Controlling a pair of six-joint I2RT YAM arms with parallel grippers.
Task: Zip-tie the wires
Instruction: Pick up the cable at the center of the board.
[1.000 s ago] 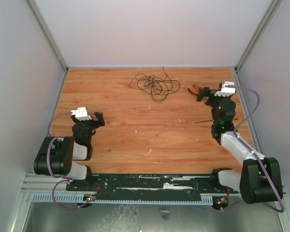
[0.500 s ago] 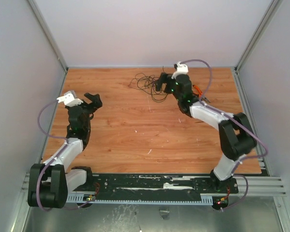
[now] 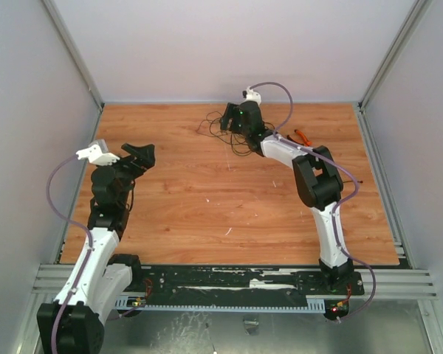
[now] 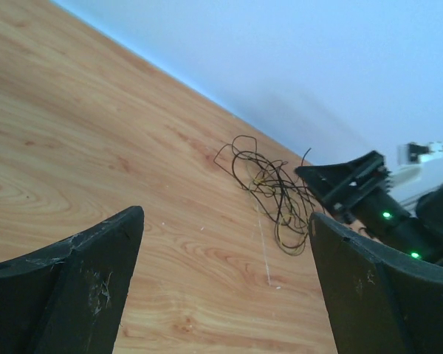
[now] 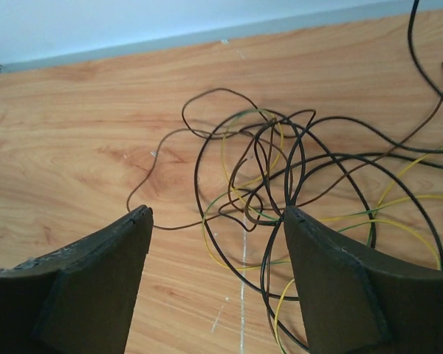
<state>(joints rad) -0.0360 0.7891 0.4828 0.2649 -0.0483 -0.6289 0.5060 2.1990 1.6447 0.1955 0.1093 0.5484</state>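
From above: the wires lie in a loose heap at the far middle of the table, close to the back wall. The right gripper is stretched out over the heap's right part, while the left gripper sits well apart on the left side of the board. The orange-handled pliers lie off to the right, clear of the tangle.

Left wrist view: both dark fingers are spread wide with nothing between them. The wires show far ahead, with the right gripper's black tip at their right edge.

Right wrist view: the jaws stand apart and empty, and the tangle fills the gap ahead. It is mostly thin black loops, with yellow and greenish strands threaded through and stray ends curling off to the left and top right.

This stuff looks feather-light, floppy and a bit springy. A single strand would likely slide out of the pads or drag the rest along. The best hold looks to be the dense knot of crossings in the middle, where a pinch would catch many strands at once. The outer loops would probably just unfurl.
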